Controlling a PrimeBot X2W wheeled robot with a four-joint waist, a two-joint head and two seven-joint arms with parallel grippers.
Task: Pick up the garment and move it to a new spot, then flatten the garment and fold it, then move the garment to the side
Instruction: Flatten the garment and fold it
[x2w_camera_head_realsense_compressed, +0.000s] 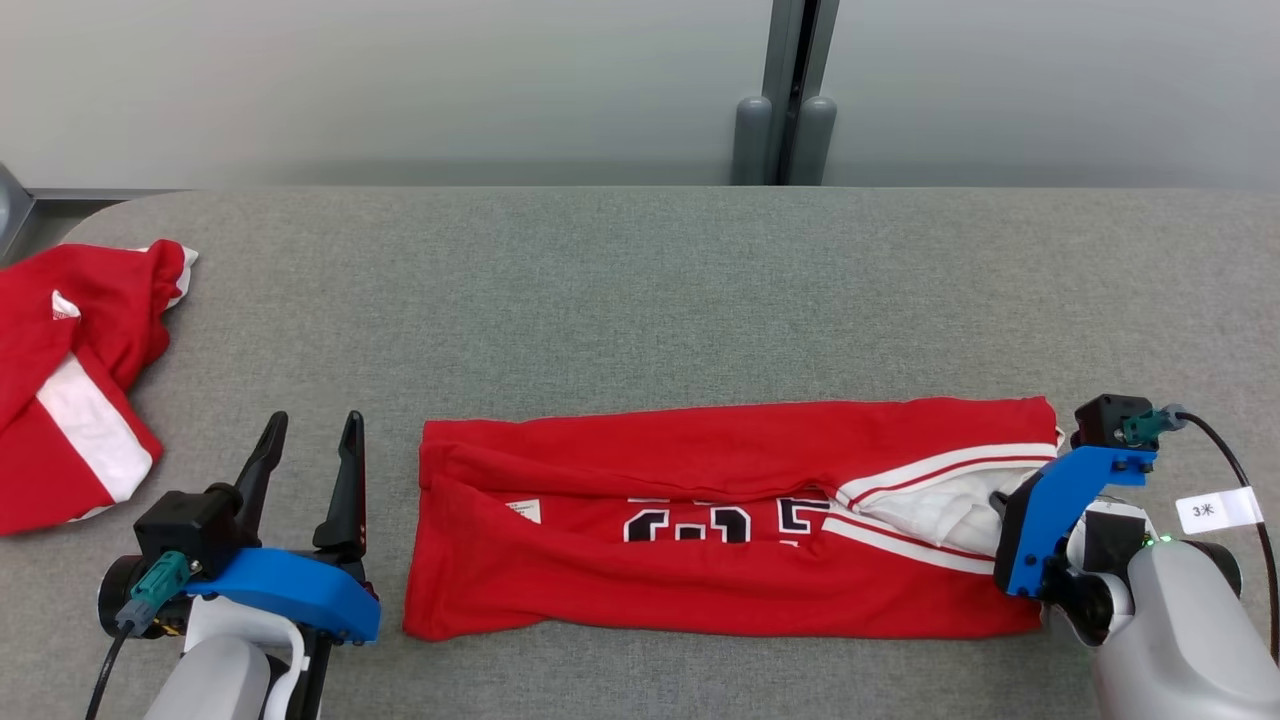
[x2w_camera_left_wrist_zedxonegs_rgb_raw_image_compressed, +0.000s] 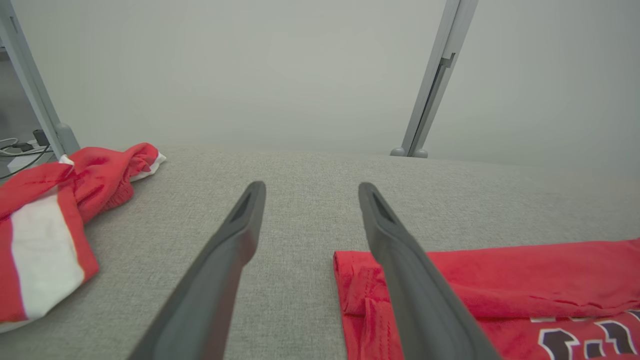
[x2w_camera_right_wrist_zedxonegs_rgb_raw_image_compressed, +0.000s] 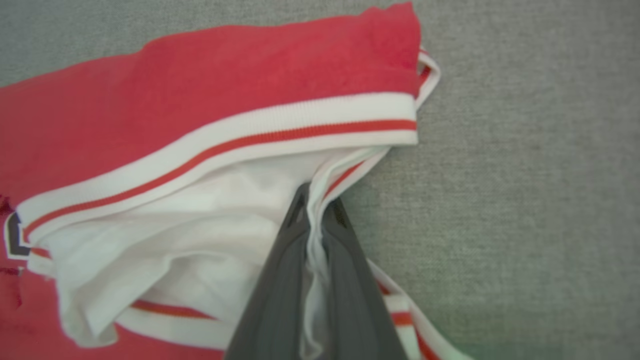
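Note:
The garment (x2w_camera_head_realsense_compressed: 700, 530) is a red jersey with white trim and dark numbers, lying as a long folded strip across the grey table (x2w_camera_head_realsense_compressed: 640, 300). My right gripper (x2w_camera_right_wrist_zedxonegs_rgb_raw_image_compressed: 316, 200) is shut on the white inner cloth at the garment's (x2w_camera_right_wrist_zedxonegs_rgb_raw_image_compressed: 200, 115) right end, with fabric pinched between its fingers. In the head view the right gripper (x2w_camera_head_realsense_compressed: 1000, 505) sits at that end, its fingers hidden under the blue mount. My left gripper (x2w_camera_head_realsense_compressed: 310, 440) stands open just left of the garment's left edge, touching nothing. In the left wrist view the left gripper (x2w_camera_left_wrist_zedxonegs_rgb_raw_image_compressed: 310, 192) points across the table, the garment (x2w_camera_left_wrist_zedxonegs_rgb_raw_image_compressed: 500, 280) beside its right finger.
A second red and white garment (x2w_camera_head_realsense_compressed: 80, 370) lies crumpled at the table's left edge, also in the left wrist view (x2w_camera_left_wrist_zedxonegs_rgb_raw_image_compressed: 55, 215). A grey post (x2w_camera_head_realsense_compressed: 790, 100) stands behind the table against a pale wall. Bare table stretches behind the jersey.

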